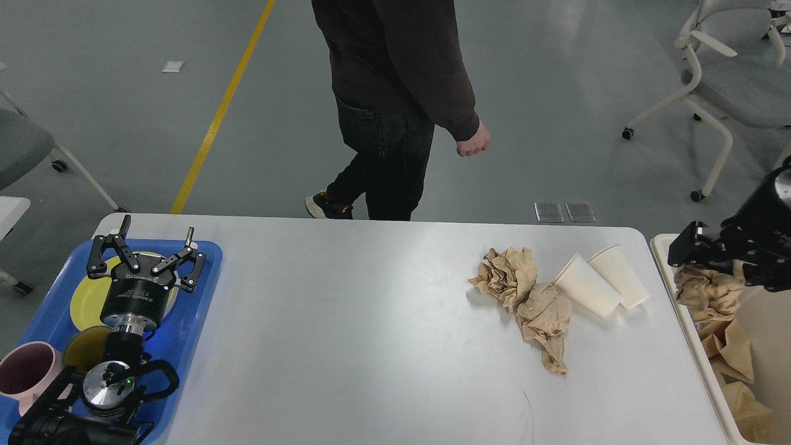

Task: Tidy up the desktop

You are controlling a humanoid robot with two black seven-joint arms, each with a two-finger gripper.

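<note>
The right gripper (704, 262) is clamped on a crumpled wad of brown paper (707, 292), which hangs from its fingers over the cream bin (664, 259), just inside the bin's left wall. More brown paper scraps (732, 352) lie in the bin below it. The wad looks ready to be released there.

The main risk is the drop point: the wad hangs close to the bin's left wall, so if the fingers part now a loose fold could catch on the rim and tip the paper back onto the desktop (371, 321). Crumpled paper also tends to cling to a finger, which could drag it out as the arm withdraws.

To the left of the bin, on the desktop, two white paper cups (602, 284) lie on their sides, touching, and beyond them two brown paper wads (525, 296) rest against each other. These are not yet cleared.

Far from the bin, at the desktop's opposite end, the left gripper (148, 256) hovers with fingers spread apart and empty above a blue tray (198, 309) holding a yellow plate (83, 300), a yellow bowl and a pink cup (25, 371). A person (395, 93) walks past behind the desktop.
</note>
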